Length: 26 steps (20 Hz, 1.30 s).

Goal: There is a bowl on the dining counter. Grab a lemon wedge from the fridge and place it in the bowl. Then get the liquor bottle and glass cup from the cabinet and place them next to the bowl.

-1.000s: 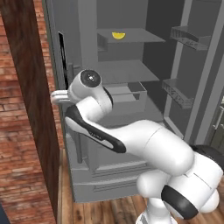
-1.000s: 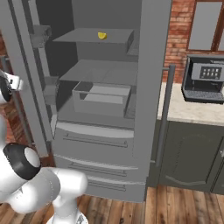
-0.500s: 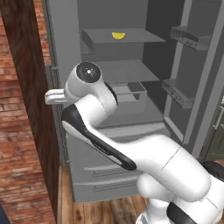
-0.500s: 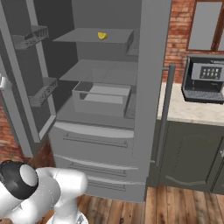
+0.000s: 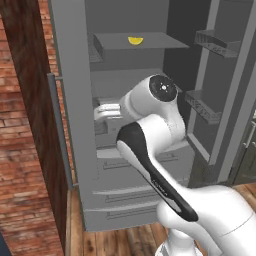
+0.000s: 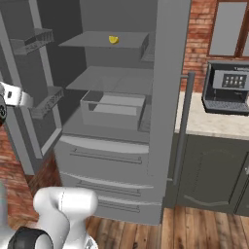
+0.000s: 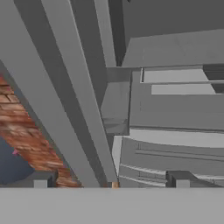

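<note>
Claw (image 7: pixel 111 180) jaws wide, just in front of the fridge's (image 5: pixel 150 125) left door (image 5: pixel 72 95) edge. Lemon wedge (image 5: pixel 135 40) on the top shelf (image 6: pixel 104 41), above and behind the claw. Drawer (image 6: pixel 112 109) on a lower shelf, probably about claw height. Coffee machine (image 6: pixel 227 87) on the counter (image 6: pixel 214 124), well right of the fridge.

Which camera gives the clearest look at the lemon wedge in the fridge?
The left base view: the lemon wedge lies unobstructed on the top shelf, fairly large. The right base view shows the wedge smaller, on the same shelf. The hand view looks at lower fridge parts.
</note>
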Available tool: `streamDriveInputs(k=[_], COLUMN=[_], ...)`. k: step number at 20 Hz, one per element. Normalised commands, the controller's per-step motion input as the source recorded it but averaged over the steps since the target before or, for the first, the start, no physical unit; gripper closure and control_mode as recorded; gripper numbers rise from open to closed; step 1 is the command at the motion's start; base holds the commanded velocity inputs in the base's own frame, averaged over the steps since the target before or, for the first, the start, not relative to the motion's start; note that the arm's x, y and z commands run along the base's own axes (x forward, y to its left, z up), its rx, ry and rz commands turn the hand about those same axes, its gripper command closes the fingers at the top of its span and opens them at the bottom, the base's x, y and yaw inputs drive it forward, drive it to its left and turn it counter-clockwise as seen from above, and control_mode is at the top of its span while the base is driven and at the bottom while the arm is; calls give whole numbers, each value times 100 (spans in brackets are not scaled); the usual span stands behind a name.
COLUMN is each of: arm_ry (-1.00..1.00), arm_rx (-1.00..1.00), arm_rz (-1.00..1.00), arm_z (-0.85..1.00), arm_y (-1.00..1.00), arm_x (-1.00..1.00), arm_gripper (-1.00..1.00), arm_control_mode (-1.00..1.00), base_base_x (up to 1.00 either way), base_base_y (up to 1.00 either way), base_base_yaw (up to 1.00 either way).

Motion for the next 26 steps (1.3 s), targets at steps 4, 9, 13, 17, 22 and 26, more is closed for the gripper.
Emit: streamDriveInputs(k=[4,9,13,17,22,26], arm_ry=[-12,-7,-6,-1,0,0], arm_rx=[2,8,10,13,11,7], arm_rz=[1,3,7,9,8,9], arm_z=[0,0,0,0,0,0], arm_y=[-65,-20,6,27,43,64], arm_x=[83,99,100,100,100,86], arm_gripper=[-100,-100,-100,-100,-100,-100], arm_control_mode=[-100,-100,-100,-100,-100,-100], base_base_x=[0,0,0,0,0,0], base_base_y=[0,0,0,0,0,0], base_base_yaw=[0,0,0,0,0,0])
